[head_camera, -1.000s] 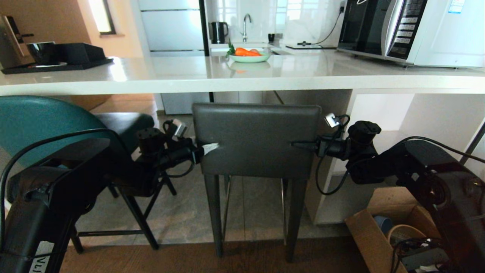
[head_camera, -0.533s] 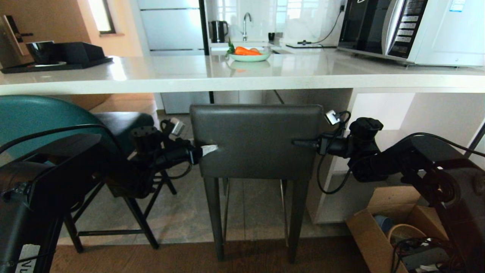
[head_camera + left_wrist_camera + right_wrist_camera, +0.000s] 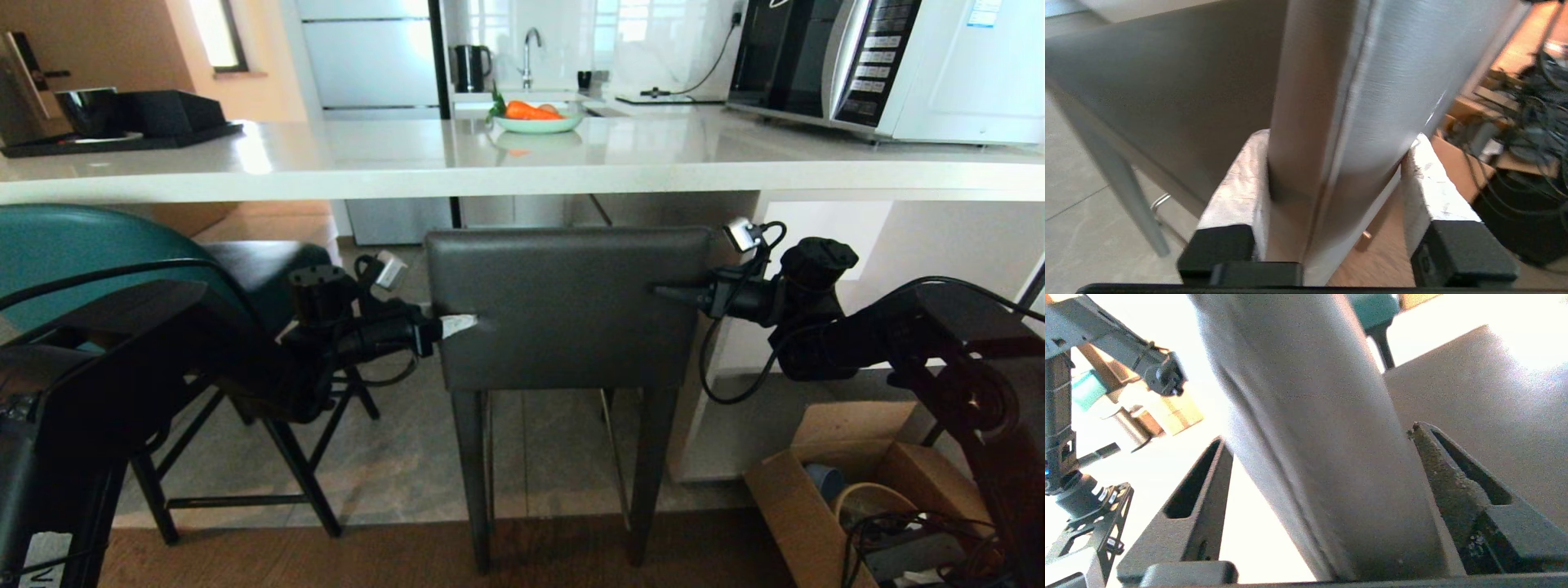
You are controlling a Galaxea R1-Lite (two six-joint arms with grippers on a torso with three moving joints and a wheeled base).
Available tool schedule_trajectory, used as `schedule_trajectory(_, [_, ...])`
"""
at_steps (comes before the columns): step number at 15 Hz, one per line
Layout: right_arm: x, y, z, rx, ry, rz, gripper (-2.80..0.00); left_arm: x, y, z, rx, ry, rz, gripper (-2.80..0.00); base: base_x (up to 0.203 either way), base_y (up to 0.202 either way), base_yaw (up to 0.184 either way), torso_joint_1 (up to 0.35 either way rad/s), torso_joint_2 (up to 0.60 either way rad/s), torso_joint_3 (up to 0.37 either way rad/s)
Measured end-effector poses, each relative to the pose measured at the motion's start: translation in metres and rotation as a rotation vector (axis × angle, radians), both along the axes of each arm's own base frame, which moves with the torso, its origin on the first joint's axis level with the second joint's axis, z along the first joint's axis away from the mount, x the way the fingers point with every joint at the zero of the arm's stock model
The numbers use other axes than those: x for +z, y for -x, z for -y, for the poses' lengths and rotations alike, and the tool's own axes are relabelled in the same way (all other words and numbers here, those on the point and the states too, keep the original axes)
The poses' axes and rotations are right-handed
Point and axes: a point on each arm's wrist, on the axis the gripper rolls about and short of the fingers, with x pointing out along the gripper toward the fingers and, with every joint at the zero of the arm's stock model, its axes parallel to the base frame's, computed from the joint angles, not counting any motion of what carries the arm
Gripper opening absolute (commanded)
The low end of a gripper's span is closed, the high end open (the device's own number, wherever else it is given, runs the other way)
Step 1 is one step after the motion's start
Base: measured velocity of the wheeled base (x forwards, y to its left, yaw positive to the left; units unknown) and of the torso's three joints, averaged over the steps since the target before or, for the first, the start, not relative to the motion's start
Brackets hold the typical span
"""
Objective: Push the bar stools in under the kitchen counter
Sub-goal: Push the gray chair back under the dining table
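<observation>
Head view forward-down at grey stool, both wrist views close on its backrest edges

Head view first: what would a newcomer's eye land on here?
The dark grey stool, centred just short of the white kitchen counter, with the left hand clamped on one edge of its square back and the right hand straddling the other. To the left stands the teal stool; on the counter sit a plate of carrots and a microwave.

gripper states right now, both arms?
Left gripper: closed on the grey stool's backrest, left edge.
Right gripper: straddles the right edge; grip cannot be told.
</observation>
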Motion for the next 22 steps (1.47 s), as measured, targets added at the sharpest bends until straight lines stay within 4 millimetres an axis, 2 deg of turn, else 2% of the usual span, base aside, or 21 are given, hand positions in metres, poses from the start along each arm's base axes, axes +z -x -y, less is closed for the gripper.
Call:
schedule_trajectory(3, [0.003,0.003,0.009,0.007,0.010,0.016,0.00,0.004,-0.002,-0.014,0.005,0.001,0.015,-2.80,0.000,0.000,0.000,0.000,0.00,0.000])
schedule_trajectory(4, [0.003,0.004,0.009,0.018,0.014,0.019,0.00,0.006,-0.002,-0.017,0.003,0.003,0.025,0.00,0.000,0.000,0.000,0.000,0.00,0.000])
schedule_trajectory(14, [0.001,0.005,0.006,0.029,0.015,0.010,0.00,0.014,0.005,-0.029,-0.026,0.001,0.007,0.00,0.000,0.000,0.000,0.000,0.00,0.000])
schedule_trajectory(16, [0.000,0.007,0.007,0.037,0.020,0.017,0.00,0.015,0.009,-0.045,-0.101,0.000,-0.024,0.00,0.000,0.000,0.000,0.000,0.00,0.000])
schedule_trajectory(19, [-0.001,0.009,0.023,0.029,0.030,0.034,0.00,0.021,0.013,-0.072,-0.142,0.002,-0.026,0.00,0.000,0.000,0.000,0.000,0.00,0.000])
schedule_trajectory(22, [-0.009,0.017,0.038,-0.005,0.028,0.002,0.00,0.024,0.014,-0.082,-0.122,0.002,-0.021,0.00,0.000,0.000,0.000,0.000,0.00,0.000])
